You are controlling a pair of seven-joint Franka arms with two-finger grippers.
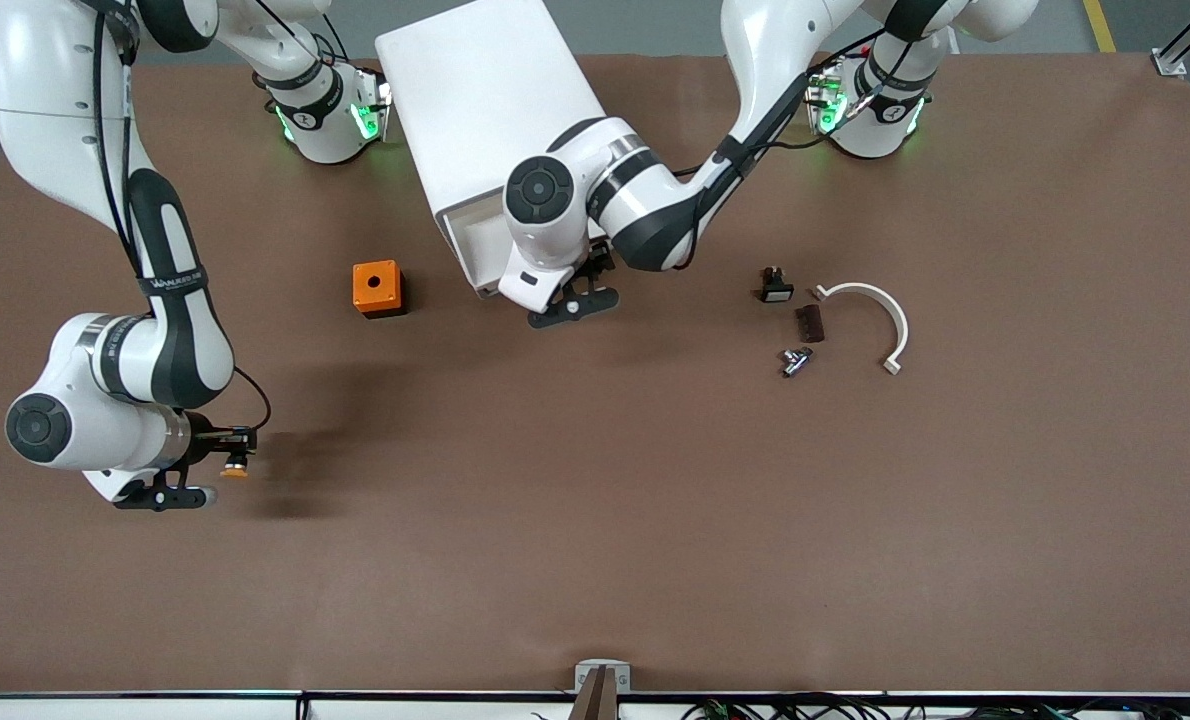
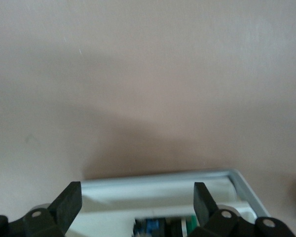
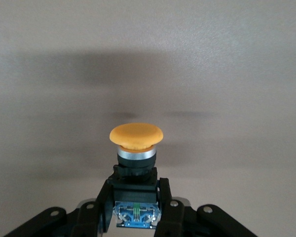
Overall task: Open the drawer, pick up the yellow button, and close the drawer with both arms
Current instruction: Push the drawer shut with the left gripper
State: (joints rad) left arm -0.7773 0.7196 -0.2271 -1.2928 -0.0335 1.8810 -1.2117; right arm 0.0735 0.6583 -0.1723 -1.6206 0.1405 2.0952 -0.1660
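1. One white cabinet stands between the two arm bases; we see its top drawer pulled out toward the front camera.
2. Inside the drawer, the left wrist view shows us a small blue-and-black part low between the fingers; we cannot tell what it is.
3. We see the left gripper over the drawer's front edge, jaws spread wide, gripping nothing; its fingers stand apart over the tray rim.
4. We see the right gripper toward the right arm's end of the table, just above the brown surface, jaws clamped on the button.
5. Right wrist view: the button has its orange cap pointing away from the wrist, black body pinched between the fingers, blue rear end showing between them.
6. An orange cube sits on the table beside the cabinet, toward the right arm's end.
7. Toward the left arm's end we note a black switch, a dark block, a small metal part and a curved white piece, near each other.
8. A brown table fills the front view; grey floor shows along its top.
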